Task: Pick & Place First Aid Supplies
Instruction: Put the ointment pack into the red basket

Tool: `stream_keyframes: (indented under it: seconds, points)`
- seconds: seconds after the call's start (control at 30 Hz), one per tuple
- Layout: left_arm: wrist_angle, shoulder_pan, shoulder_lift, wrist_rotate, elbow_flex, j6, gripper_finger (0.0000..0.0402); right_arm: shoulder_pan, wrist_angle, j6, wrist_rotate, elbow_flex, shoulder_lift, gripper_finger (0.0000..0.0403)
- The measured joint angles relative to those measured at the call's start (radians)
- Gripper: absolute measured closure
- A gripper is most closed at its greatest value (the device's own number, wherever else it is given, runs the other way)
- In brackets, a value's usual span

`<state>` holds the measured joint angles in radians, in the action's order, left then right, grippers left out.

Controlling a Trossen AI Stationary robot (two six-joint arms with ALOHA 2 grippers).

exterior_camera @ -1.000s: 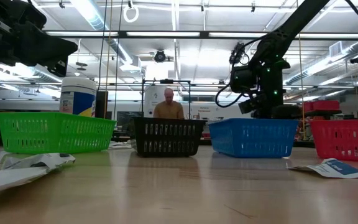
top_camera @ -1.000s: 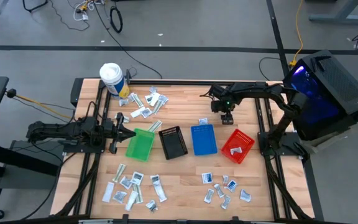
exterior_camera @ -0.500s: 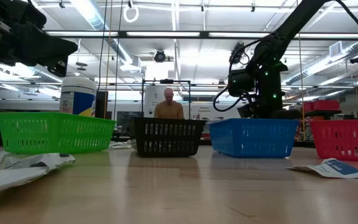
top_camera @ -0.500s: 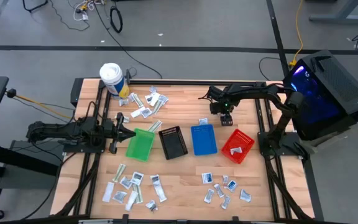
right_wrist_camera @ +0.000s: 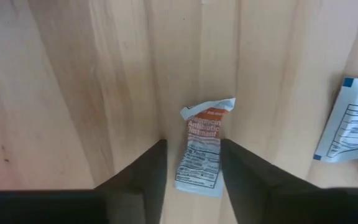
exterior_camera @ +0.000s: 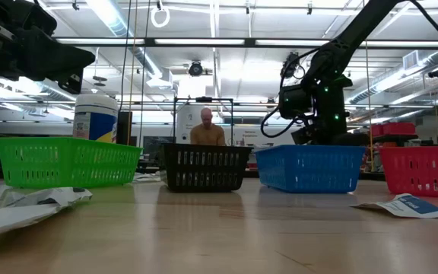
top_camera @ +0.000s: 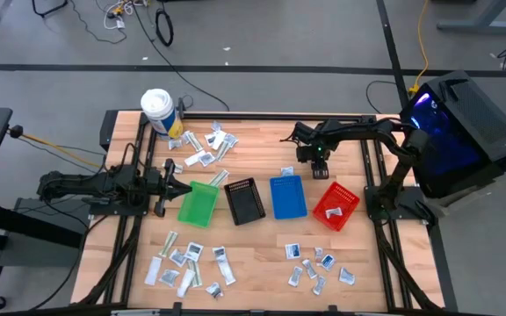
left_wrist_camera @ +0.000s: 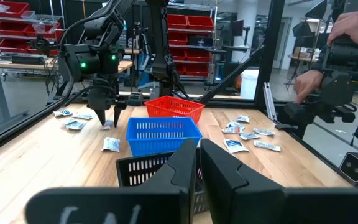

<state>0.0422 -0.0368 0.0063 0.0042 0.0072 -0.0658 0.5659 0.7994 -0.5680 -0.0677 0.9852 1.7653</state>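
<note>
Right pincer (right_wrist_camera: 190, 163) is down at the counter (top_camera: 262, 263), its two fingers (right_wrist_camera: 143, 171) standing on either side of a small white sachet with orange print (right_wrist_camera: 201, 155); they sit close to its edges, but I cannot tell from my screens whether they are already pressing it, so I call it partly open around the packet. In the high view that pincer (top_camera: 320, 161) sits upper right of centre, just above the gap between the blue bin (top_camera: 287, 196) and the red bin (top_camera: 336, 205). A second packet with a blue edge (right_wrist_camera: 353, 127) lies near the first, at the right edge of the right wrist view. Left pincer (top_camera: 179, 186) is closed and empty, parked at the left of the frame right beside the green bin (top_camera: 198, 204). The black bin (top_camera: 244, 200) sits between green and blue. More sachets lie in loose groups: one at upper left near the white tub (top_camera: 157, 111), one at lower left (top_camera: 187, 265), and one at lower right (top_camera: 317, 266). In the low view a person (exterior_camera: 207, 129) shows behind the black bin, far across the room.
</note>
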Motion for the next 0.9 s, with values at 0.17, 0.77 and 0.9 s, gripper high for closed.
stream_keyframes:
  seconds: [0.17,0.77,0.9]
  points:
    - [0.0,0.0,0.0,0.0,0.0,0.0,0.0369,0.001,-0.001,0.001,0.003,0.0,0.0,0.0288]
    - [0.0,0.0,0.0,0.0,0.0,0.0,0.0369,-0.027,0.009,0.013,-0.065,-0.002,-0.108,0.0298]
    - [0.0,0.0,0.0,0.0,0.0,0.0,0.0369,-0.049,0.02,0.014,-0.06,-0.002,-0.176,0.0298]
